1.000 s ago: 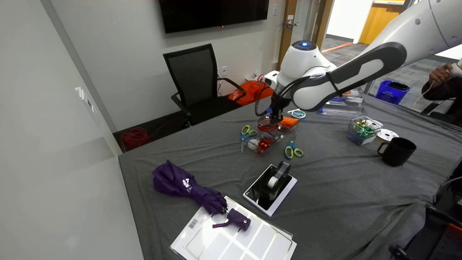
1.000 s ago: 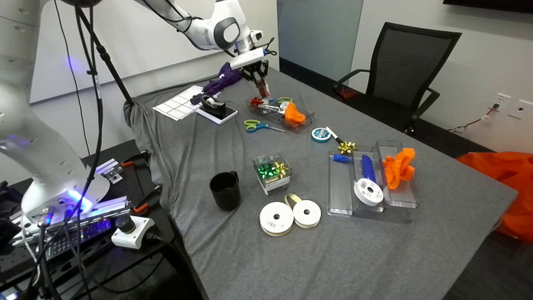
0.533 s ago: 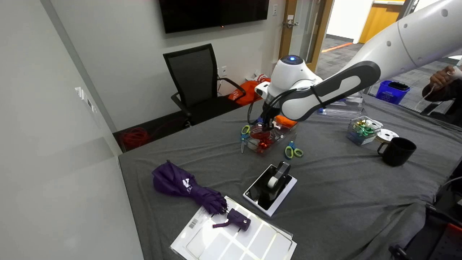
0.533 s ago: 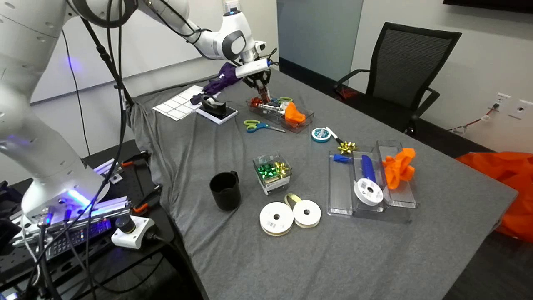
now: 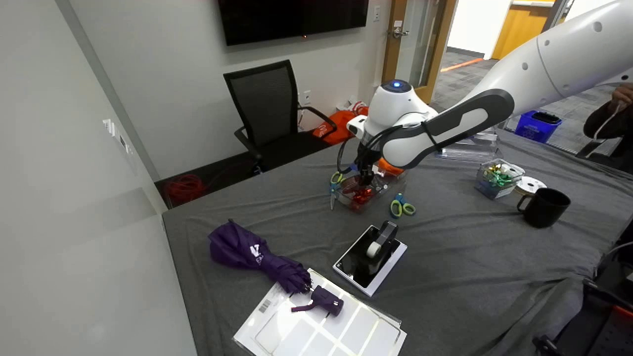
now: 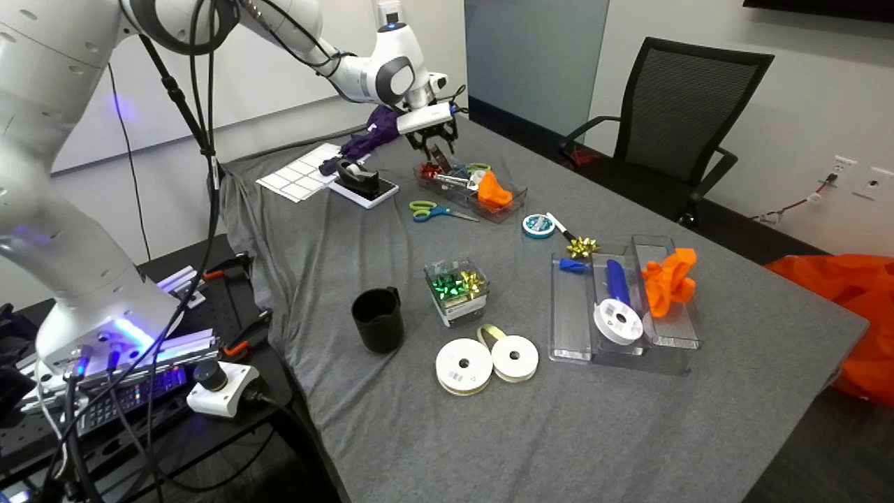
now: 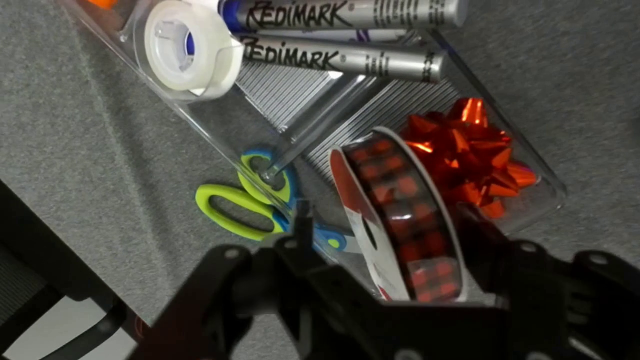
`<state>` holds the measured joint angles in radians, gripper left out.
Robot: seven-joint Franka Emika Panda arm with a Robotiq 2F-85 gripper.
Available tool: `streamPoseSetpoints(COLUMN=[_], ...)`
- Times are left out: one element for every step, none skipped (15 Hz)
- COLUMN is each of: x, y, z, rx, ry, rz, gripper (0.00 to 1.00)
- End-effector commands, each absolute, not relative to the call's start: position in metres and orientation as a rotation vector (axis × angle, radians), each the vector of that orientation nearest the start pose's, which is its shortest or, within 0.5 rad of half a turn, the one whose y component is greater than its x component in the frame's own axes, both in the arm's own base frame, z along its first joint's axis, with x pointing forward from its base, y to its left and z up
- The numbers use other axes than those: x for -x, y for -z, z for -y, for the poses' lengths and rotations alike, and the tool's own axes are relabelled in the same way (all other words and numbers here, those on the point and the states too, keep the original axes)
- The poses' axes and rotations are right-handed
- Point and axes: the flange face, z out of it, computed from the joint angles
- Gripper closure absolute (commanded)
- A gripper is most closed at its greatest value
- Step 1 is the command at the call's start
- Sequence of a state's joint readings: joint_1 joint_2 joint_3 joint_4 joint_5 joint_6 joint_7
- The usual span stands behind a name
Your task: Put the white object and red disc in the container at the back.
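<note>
The red disc, a spool of red-and-black plaid ribbon point(image 7: 395, 200), stands tilted in the end compartment of the clear container point(image 7: 357, 117), next to a shiny red bow point(image 7: 465, 155). It also shows in an exterior view point(image 6: 441, 158). My gripper point(image 7: 385, 210) is open around it. The left finger stands clear of the spool; the right finger is close beside it, and I cannot tell if they touch. A white tape roll point(image 7: 180, 50) and silver markers point(image 7: 345, 55) lie in the container; I cannot tell whether this roll is the white object. The gripper also shows in both exterior views point(image 5: 365, 177) point(image 6: 439, 149).
Green-and-blue scissors point(image 7: 240, 207) lie against the container; another pair point(image 6: 433, 211) lies on its other side. A tape dispenser point(image 5: 383, 240), purple umbrella point(image 5: 247, 253), black mug point(image 6: 377, 318), bow box point(image 6: 459, 307), white spools point(image 6: 464, 365) and clear trays point(image 6: 571, 321) stand around.
My gripper has carried the red disc down into the container's end compartment beside the bow, then opened. A pale round thing there is now covered. The disc now leans over.
</note>
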<state>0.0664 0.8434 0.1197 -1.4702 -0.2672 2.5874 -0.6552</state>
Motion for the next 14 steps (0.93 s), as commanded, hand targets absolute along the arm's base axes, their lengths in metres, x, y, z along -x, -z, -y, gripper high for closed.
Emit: streamPoseSetpoints(x=[-0.728, -0.728, -0.728, -0.728, -0.728, -0.729, -0.729, -0.729, -0.729, -0.728, -0.728, -0.727, -0.726, -0.726], y=[-0.224, -0.227, -0.231, -0.236, -0.240, -0.244, -0.247, -0.250, -0.251, -0.254, -0.256, -0.257, -0.259, -0.261], z=[-0.105, -0.099, -0.092, -0.085, -0.078, -0.071, -0.064, -0.057, -0.051, -0.045, -0.041, -0.036, -0.031, -0.025], rx=[2.860, 2.858, 2.861, 2.866, 2.869, 2.873, 2.877, 2.878, 2.881, 2.882, 2.885, 2.888, 2.906, 2.948], ry=[0.386, 0.393, 0.402, 0.405, 0.405, 0.396, 0.379, 0.364, 0.345, 0.312, 0.283, 0.237, 0.194, 0.139], rz=[1.592, 1.593, 1.585, 1.581, 1.577, 1.576, 1.578, 1.585, 1.586, 1.596, 1.604, 1.618, 1.619, 1.581], gripper=[0.00, 0.00, 0.00, 0.00, 0.00, 0.00, 0.00, 0.00, 0.00, 0.00, 0.00, 0.00, 0.00, 0.00])
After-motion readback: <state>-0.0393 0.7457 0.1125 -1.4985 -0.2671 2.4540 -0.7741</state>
